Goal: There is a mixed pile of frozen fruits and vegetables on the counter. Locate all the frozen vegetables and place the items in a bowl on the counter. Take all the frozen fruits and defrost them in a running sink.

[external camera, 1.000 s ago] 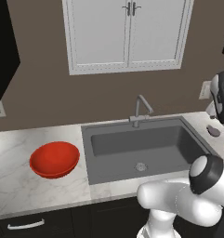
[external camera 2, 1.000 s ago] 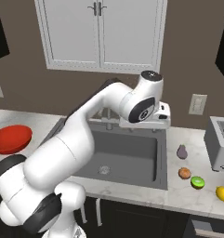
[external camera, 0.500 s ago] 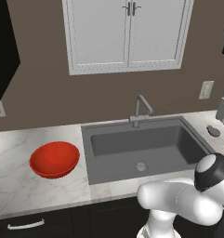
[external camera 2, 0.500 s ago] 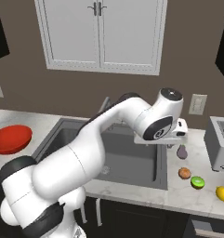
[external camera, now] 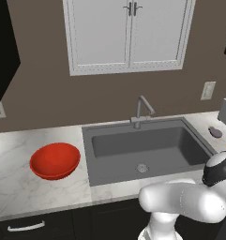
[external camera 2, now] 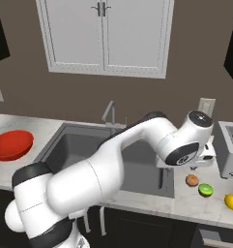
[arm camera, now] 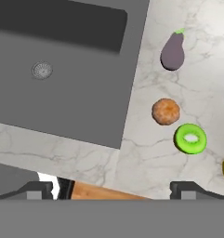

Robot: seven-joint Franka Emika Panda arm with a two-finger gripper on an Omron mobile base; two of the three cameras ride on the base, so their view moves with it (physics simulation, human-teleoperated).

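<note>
The marbled white-grey surface point(arm camera: 178, 153) spreads beneath the end effector point(arm camera: 111, 188), with the large dark grey sink point(arm camera: 62, 69) recessed ahead and to the left of it in the hand view, its round metal drain point(arm camera: 42, 70) well off to the left. A thin angled faucet point(external camera 2: 108, 112) stands at the basin's back edge. The glossy red bowl point(external camera: 55, 161) sits on the surface far beyond the sink's other side, well apart from the end effector.

Ahead and to the right of the end effector lie the small pieces, each apart from the others: a dull purple-grey eggplant point(arm camera: 172, 51) with a green stem tip farthest out, an orange-brown roundish fruit point(arm camera: 166, 111) nearer, then a bright green piece with a pale centre point(arm camera: 191, 138), possibly a cut kiwi or lime, nearest. A yellow piece point(external camera 2: 232, 201) lies at the far right, cropped at the hand view's edge. A grey toaster point(external camera 2: 228, 149) stands behind them.

The end effector hangs above the surface with its fingers spread fully wide, holding and touching nothing.
</note>
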